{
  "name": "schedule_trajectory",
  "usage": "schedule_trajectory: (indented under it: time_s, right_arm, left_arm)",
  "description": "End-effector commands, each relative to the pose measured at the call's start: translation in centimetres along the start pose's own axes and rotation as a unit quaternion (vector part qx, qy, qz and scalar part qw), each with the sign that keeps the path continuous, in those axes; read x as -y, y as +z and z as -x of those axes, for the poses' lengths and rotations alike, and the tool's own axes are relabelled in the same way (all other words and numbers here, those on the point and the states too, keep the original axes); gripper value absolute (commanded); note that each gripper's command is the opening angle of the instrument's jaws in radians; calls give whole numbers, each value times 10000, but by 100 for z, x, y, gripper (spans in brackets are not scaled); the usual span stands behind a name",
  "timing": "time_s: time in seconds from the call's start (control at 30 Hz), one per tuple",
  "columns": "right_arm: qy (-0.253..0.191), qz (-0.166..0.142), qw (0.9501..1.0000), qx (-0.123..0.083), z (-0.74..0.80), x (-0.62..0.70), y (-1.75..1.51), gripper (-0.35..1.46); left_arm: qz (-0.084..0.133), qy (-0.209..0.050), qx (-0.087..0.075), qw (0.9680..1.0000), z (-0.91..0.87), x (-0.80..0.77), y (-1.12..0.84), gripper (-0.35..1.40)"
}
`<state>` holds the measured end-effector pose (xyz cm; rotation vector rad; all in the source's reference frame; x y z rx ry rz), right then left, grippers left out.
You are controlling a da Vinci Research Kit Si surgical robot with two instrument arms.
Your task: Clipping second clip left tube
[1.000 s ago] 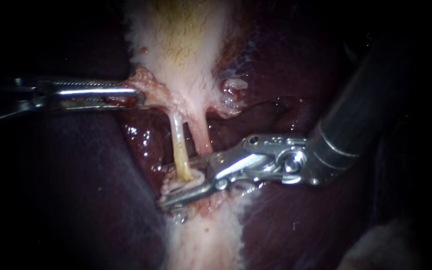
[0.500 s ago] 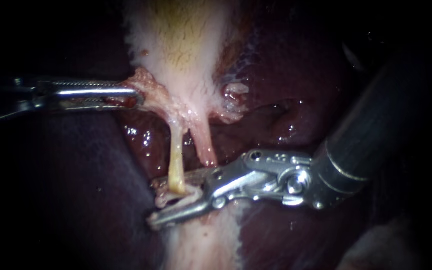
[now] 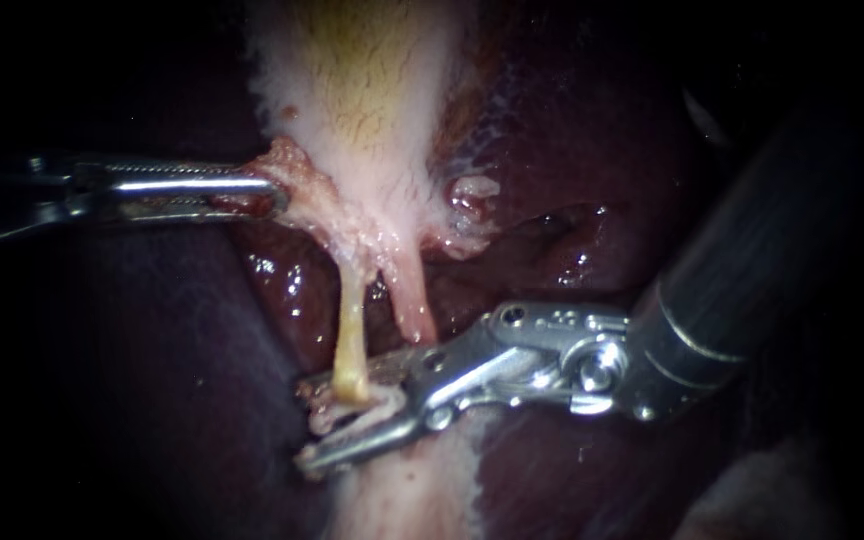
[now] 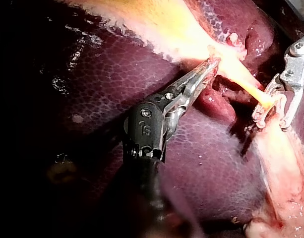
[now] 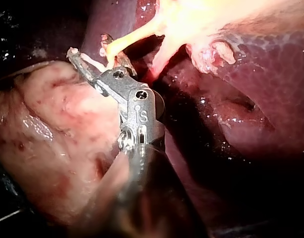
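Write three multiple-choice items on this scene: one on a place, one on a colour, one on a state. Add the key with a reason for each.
1. The left tube's lower end lies:
A. hanging free of any metal
B. within the right instrument's open end effector
C. hidden in every view

2. That tube is:
A. pale yellow
B. blue
C. black

3. The left instrument's end effector is:
A. wide open and empty
B. out of view
C. shut on pink tissue at the gallbladder's narrow end

Key:
1 B: the two halves stand apart on either side of the tube's end.
2 A: it shows yellow beside the pink right tube.
3 C: both halves press that tissue from two sides.
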<state>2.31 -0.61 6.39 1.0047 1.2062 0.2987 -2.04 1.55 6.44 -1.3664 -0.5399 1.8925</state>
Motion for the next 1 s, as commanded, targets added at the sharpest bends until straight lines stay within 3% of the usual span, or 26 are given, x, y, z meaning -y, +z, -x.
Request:
schedule_trajectory:
  time_s: [0.03,0.23,0.37,0.43,0.53,1.0]
  right_arm:
    - [3,24,10000,-10,1,-2,-1,22]
    - [2,77,10000,-48,4,-8,-8,-2]
    - [0,96,9999,-56,6,-10,-12,-35]
    - [35,114,9999,-2,7,-11,-14,-35]
    - [118,246,9990,343,12,-9,-16,-35]
    - [118,248,9990,343,13,-12,-18,-35]
  left_arm:
    - [0,0,-1,10000,0,0,0,-35]
    - [0,0,-1,10000,0,0,1,-35]
    - [0,0,-1,10000,0,1,1,-35]
    - [0,0,-1,10000,0,1,1,-35]
    - [0,0,-1,10000,0,1,1,-35]
    - [1,0,0,10000,0,1,1,-35]
